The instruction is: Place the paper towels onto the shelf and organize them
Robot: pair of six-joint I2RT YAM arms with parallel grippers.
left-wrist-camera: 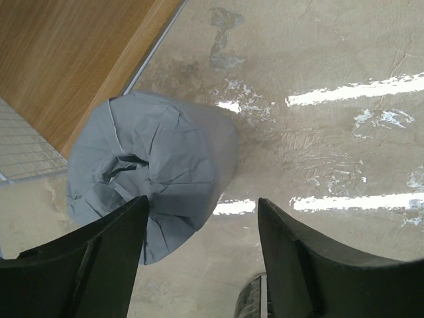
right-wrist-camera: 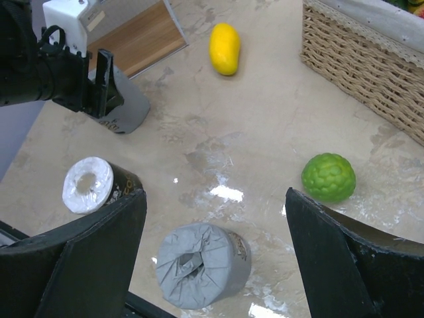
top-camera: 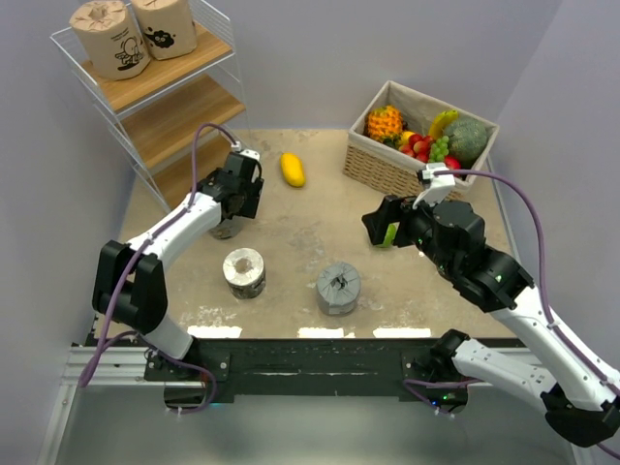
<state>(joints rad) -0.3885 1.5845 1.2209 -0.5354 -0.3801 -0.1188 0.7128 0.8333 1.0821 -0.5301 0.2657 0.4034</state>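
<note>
Hovering over a pale grey roll (left-wrist-camera: 159,152), left gripper (left-wrist-camera: 202,201) spread wide.
It perhaps touches the wrapper; the right gripper (right-wrist-camera: 215,195) is agape too.

The top camera looks steeply down from the near side over the whole worktop (top-camera: 300,242). The left wrist view sits close above a grey roll (left-wrist-camera: 159,165); the right wrist view, farther off, shares that roll.
</note>
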